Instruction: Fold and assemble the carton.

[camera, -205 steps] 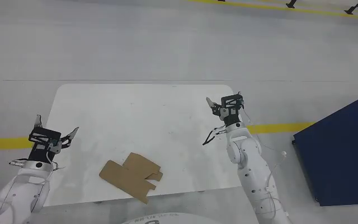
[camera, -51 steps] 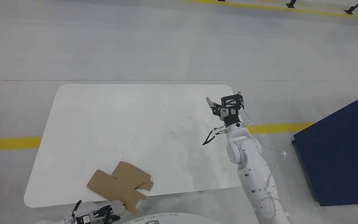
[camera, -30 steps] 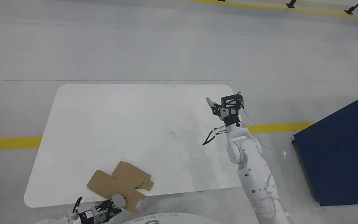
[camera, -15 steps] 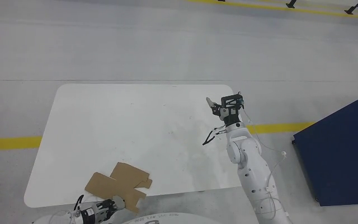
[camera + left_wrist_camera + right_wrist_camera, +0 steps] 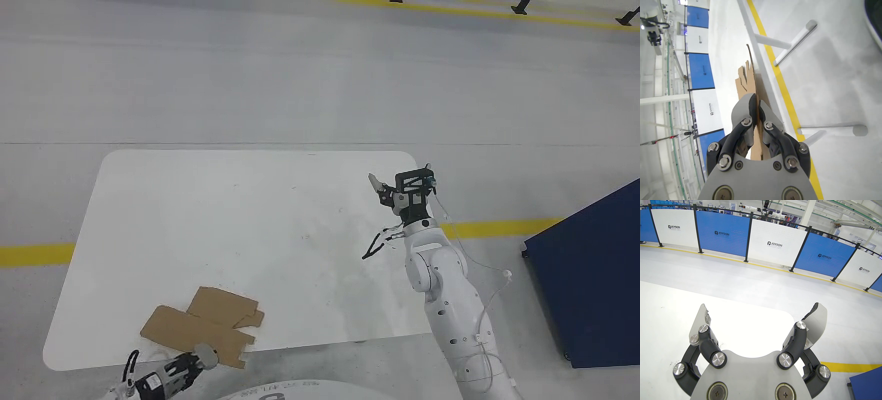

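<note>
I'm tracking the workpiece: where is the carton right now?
In the top view the flat carton lies at the table's near edge, toward the left, with its near side pinched in the left gripper.

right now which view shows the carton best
Top view: the whole flat carton at the table's near edge. Left wrist view has it edge-on, pinched in the left end effector. Right wrist view faces the far floor.

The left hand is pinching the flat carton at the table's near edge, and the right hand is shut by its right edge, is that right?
Not quite: the right hand is open, holding nothing, as the right wrist view shows. The left hand does pinch the flat carton at the table's near edge.
</note>
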Robot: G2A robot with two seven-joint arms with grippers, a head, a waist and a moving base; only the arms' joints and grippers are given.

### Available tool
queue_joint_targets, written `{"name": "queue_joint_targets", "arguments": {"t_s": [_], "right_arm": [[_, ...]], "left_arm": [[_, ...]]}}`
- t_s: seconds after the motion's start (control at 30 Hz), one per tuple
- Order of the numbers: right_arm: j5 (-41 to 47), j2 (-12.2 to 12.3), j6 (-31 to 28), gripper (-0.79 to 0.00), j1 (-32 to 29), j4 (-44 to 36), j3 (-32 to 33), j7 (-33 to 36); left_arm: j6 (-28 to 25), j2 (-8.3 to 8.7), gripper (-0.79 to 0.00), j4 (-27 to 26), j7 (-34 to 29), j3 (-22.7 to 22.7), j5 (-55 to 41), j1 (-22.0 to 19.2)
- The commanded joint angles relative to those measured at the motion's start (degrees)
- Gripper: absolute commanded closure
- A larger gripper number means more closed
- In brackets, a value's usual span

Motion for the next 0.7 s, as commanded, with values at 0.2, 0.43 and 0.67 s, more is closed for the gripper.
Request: {"name": "queue_joint_targets", "arguments": {"t_s": [0.2,0.43,0.67], "right_arm": [[0.0,0.0,0.0,-0.785,0.0,0.0,0.0,0.0],[0.0,0.0,0.0,-0.785,0.0,0.0,0.0,0.0],[0.0,0.0,0.0,-0.785,0.0,0.0,0.0,0.0]], "left_arm": [[-0.17,0.8,0.0,-13.05,-5.27,-6.01,0.56,3.31],[-15.46,0.25,0.0,-23.41,-10.07,-4.7,-0.07,-5.25],[-22.16,-0.62,0.0,-24.6,-14.01,0.27,-0.74,-8.75]]}}
